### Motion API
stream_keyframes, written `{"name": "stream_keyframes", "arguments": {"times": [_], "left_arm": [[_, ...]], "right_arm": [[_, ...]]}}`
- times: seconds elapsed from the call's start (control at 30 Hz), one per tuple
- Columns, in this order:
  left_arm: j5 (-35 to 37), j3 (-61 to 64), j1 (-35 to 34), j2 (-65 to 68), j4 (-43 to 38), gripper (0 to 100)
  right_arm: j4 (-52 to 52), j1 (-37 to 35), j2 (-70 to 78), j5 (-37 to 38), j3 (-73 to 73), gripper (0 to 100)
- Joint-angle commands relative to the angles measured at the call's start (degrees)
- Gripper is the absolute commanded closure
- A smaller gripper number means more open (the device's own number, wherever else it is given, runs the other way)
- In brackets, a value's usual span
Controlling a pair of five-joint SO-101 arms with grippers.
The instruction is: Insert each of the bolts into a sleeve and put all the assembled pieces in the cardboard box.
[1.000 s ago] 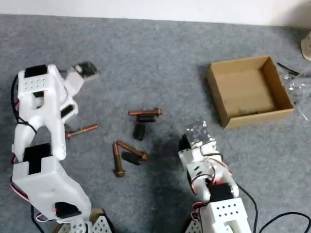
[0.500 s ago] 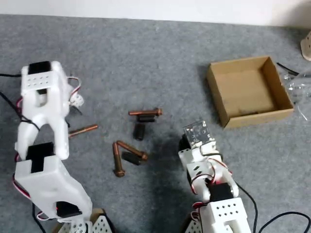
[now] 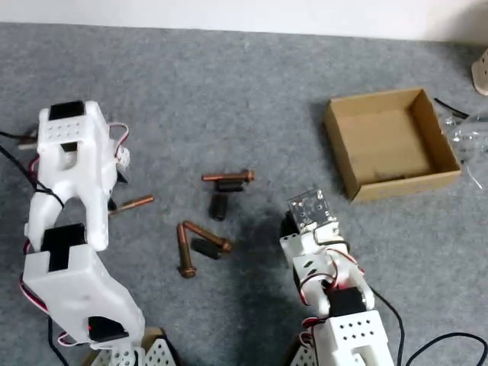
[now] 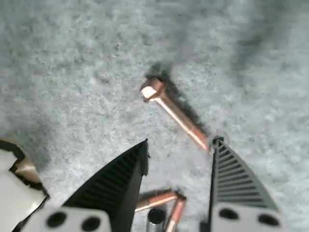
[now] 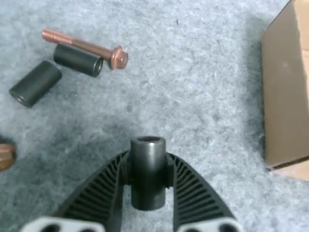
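**Sleeve gripped, one bolt under spread fingers**

My right gripper (image 5: pixel 147 158) was clenched on a black sleeve (image 5: pixel 147 180), with the cardboard box (image 5: pixel 285 96) off to one side. My left gripper (image 4: pixel 181 141) hung with fingers spread above a lone bolt (image 4: pixel 174 112) on the grey carpet (image 4: pixel 72 63). From above, my left arm covered that bolt's head. Two more bolts (image 4: pixel 155 200) and another sleeve (image 4: pixel 155 223) were cut off at the frame edge.

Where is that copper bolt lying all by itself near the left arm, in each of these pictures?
High view: the lone bolt lies beside the left arm.
Left wrist view: the lone bolt lies just beyond the open left gripper.
Right wrist view: not in it.
Shared landmark: the V-shaped bolt pair, near it in both.
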Motion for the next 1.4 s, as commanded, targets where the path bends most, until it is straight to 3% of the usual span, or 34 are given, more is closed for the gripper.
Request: {"name": "stream_keyframes", "arguments": {"times": [0.0,0.23,0.43,0.83,1.0,1.3,1.37], "left_arm": [[1.49,4.97,-0.31,-0.48,-6.24,80],[3.87,15.60,-0.57,-0.48,-20.48,80],[5.10,20.18,-1.36,-0.48,-27.25,80],[5.10,20.44,-2.59,-0.57,-27.08,81],[5.19,20.44,-2.59,-0.57,-27.08,100],[4.66,19.38,-2.51,-1.63,-27.16,100],[1.76,17.63,-2.42,-3.91,-27.08,100]], "right_arm": [[-2.24,0.48,-0.75,0.79,0.57,99.3],[-2.24,0.48,-0.75,0.79,0.57,99.3],[-2.24,0.48,-0.75,0.79,0.57,99.3],[-2.24,0.48,-0.75,0.79,0.57,99.3],[-2.24,0.48,-0.75,0.79,0.66,99.3],[-2.24,0.48,-0.75,0.79,0.66,99.3],[-2.24,0.48,-0.75,0.79,0.66,99.3]]}}
